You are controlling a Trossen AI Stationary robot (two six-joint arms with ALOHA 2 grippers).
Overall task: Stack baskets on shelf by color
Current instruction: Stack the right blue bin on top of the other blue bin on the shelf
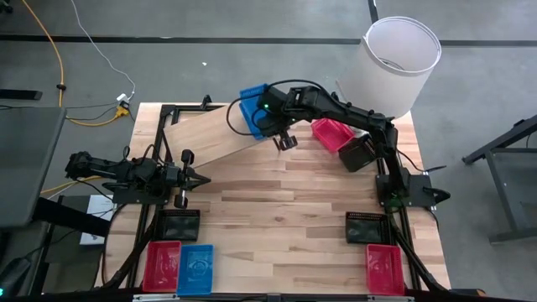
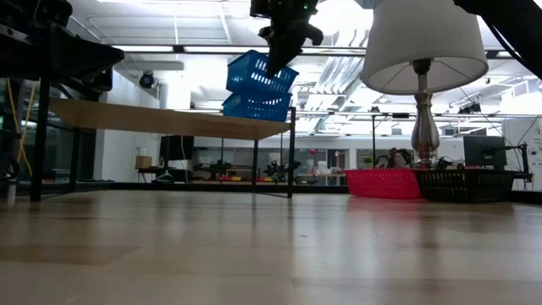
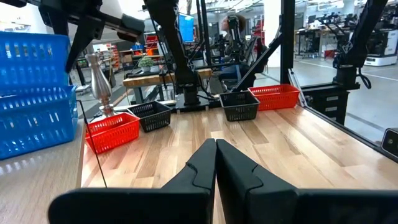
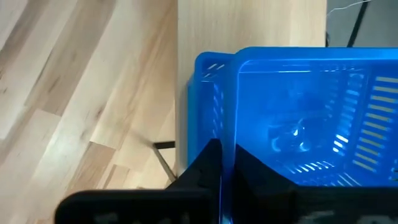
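Right hand pinching top blue basket on shelf

Mostly hidden: in the high view the right hand point(image 1: 267, 115) and its arm cover much of the top blue basket point(image 1: 252, 107), and the lower blue basket point(image 2: 254, 107) under it can't be told apart there. The right wrist view cuts the top basket's far side off at the frame edge. The low view shows the stack best: top basket tilted, one end raised, sitting in the lower one at the shelf point(image 2: 169, 121) end.

Right arm reaches across the table point(image 1: 285, 218) from its base, wrist bent down over the shelf corner. Hand's fingers point(image 4: 211, 165) are closed together on the top basket's near rim, wall pinched between them.

Beside that hand, off the shelf: red basket point(image 1: 332, 132) and black basket point(image 1: 357, 153) on the table, near the lampshade point(image 1: 396, 63).

Left hand point(image 1: 195, 178) waits high over the table, well apart from the shelf stack, fingers pressed together, holding nothing. More baskets sit nearer the table's front edge: red basket point(image 1: 162, 265), blue basket point(image 1: 195, 268), black basket point(image 1: 180, 225), black basket point(image 1: 366, 226), red basket point(image 1: 384, 268).
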